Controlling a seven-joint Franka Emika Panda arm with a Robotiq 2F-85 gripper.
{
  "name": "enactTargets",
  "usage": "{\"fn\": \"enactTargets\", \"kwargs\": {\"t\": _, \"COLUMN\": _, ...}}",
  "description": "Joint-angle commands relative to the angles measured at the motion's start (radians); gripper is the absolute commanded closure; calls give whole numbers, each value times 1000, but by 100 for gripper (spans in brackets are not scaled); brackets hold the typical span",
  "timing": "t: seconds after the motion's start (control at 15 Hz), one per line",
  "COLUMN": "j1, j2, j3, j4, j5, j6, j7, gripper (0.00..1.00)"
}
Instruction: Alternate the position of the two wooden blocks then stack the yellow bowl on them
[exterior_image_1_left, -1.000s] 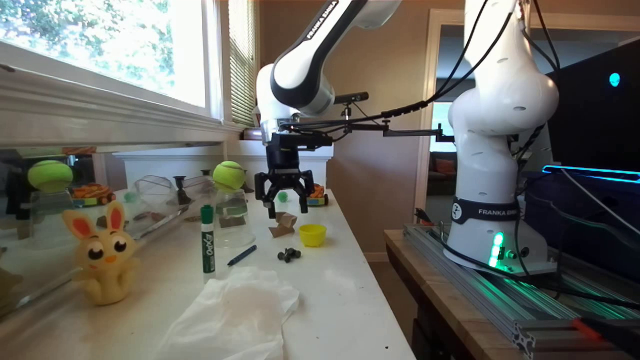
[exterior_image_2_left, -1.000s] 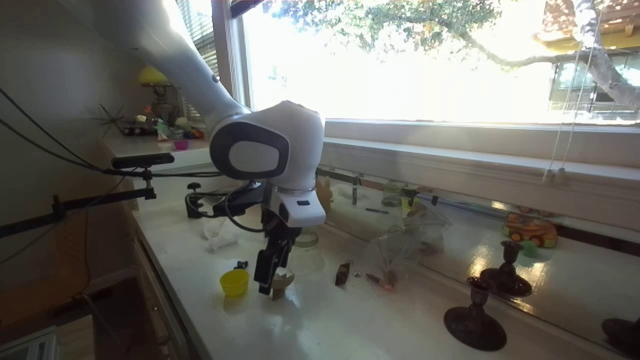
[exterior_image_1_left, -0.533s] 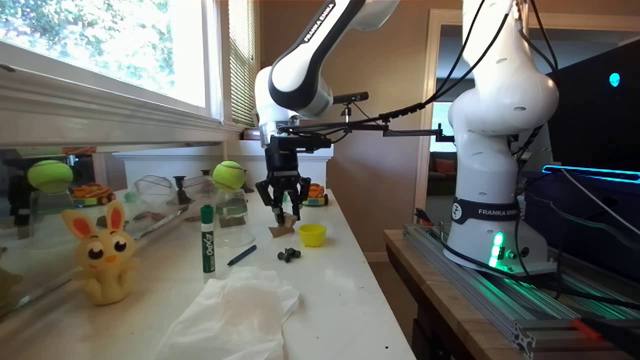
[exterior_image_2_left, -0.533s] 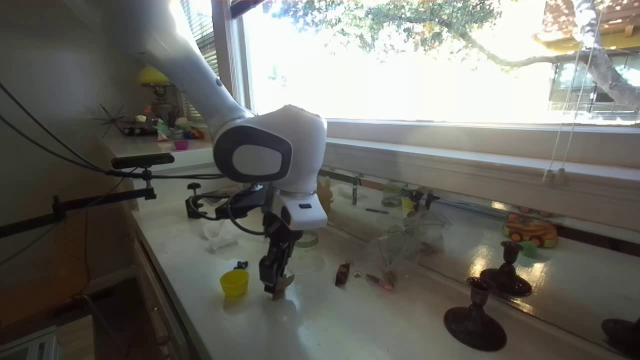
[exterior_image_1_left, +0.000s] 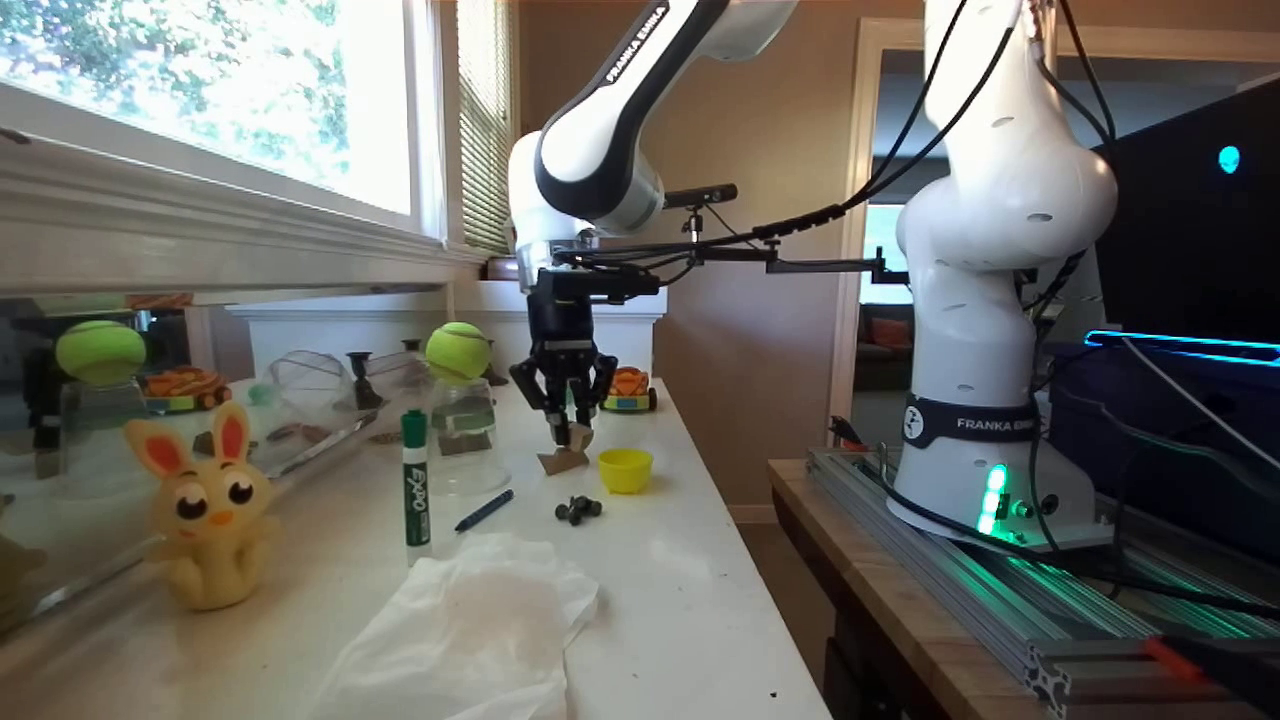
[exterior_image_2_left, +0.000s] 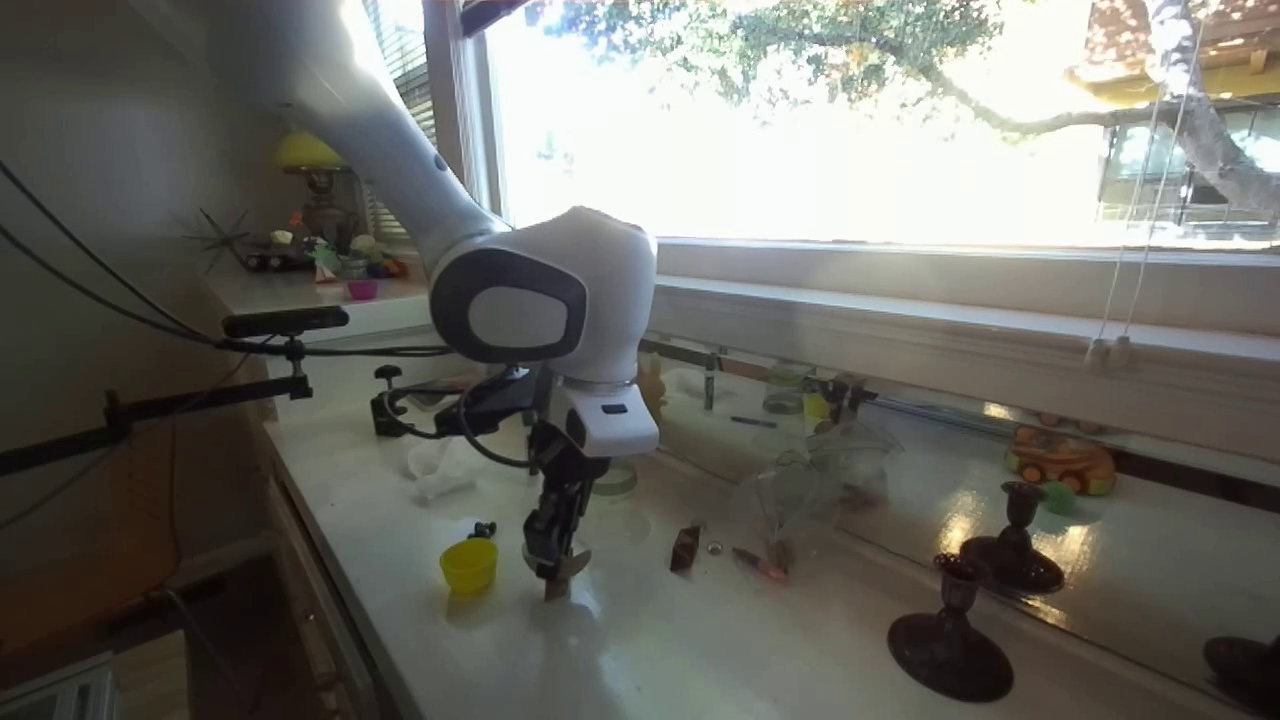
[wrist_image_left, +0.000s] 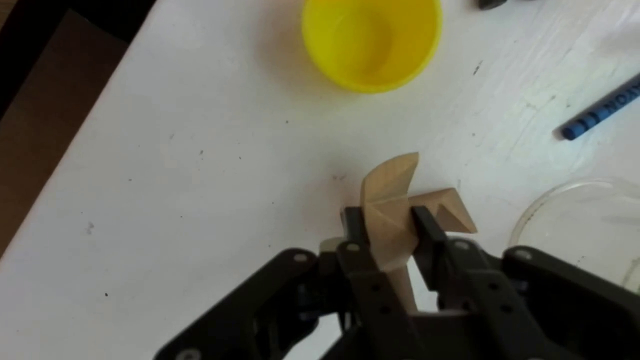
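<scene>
Pincer (wrist_image_left: 385, 220) was clenched on the upper wooden block (wrist_image_left: 391, 200); lower wooden block (wrist_image_left: 444, 207) sat beneath, one end jutting out beside the pincer. Yellow bowl (wrist_image_left: 372, 45) stood upright on the surface (wrist_image_left: 215, 210), near the pincer but apart. Wrist view showed the bowl's inside; an exterior view, its outer wall plus the bunny toy (exterior_image_1_left: 213, 520).

In an exterior view, the gripper (exterior_image_1_left: 572, 431) points down over a counter (exterior_image_1_left: 680, 600), pinching the upper block (exterior_image_1_left: 582, 439); the lower block (exterior_image_1_left: 562, 461) shows just below it, toward 7 o'clock. From the gripper, the yellow bowl (exterior_image_1_left: 626, 472) stands near at 4 o'clock, a black item (exterior_image_1_left: 578, 510) at 6, a tennis ball (exterior_image_1_left: 458, 352) at 10, and a bunny (exterior_image_1_left: 212, 515) well apart between 8 and 9.
</scene>
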Motion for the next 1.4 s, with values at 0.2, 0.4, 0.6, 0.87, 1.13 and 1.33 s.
{"fn": "enactTargets", "kwargs": {"t": 0.2, "j1": -43, "j2": -82, "j3": -71, "j4": -35, "j5": 11, "j6": 38, "j7": -2, "gripper": 93}}
{"fn": "enactTargets", "kwargs": {"t": 0.4, "j1": -65, "j2": -56, "j3": -98, "j4": -27, "j5": 22, "j6": 44, "j7": -11, "gripper": 93}}
{"fn": "enactTargets", "kwargs": {"t": 0.6, "j1": -70, "j2": -23, "j3": -105, "j4": -21, "j5": 26, "j6": 48, "j7": -12, "gripper": 93}}
{"fn": "enactTargets", "kwargs": {"t": 0.87, "j1": -65, "j2": 15, "j3": -99, "j4": -22, "j5": 41, "j6": 90, "j7": -24, "gripper": 93}}
{"fn": "enactTargets", "kwargs": {"t": 1.13, "j1": -59, "j2": 52, "j3": -91, "j4": -24, "j5": 65, "j6": 140, "j7": -26, "gripper": 93}}
{"fn": "enactTargets", "kwargs": {"t": 1.33, "j1": -54, "j2": 64, "j3": -89, "j4": -25, "j5": 73, "j6": 160, "j7": -22, "gripper": 93}}
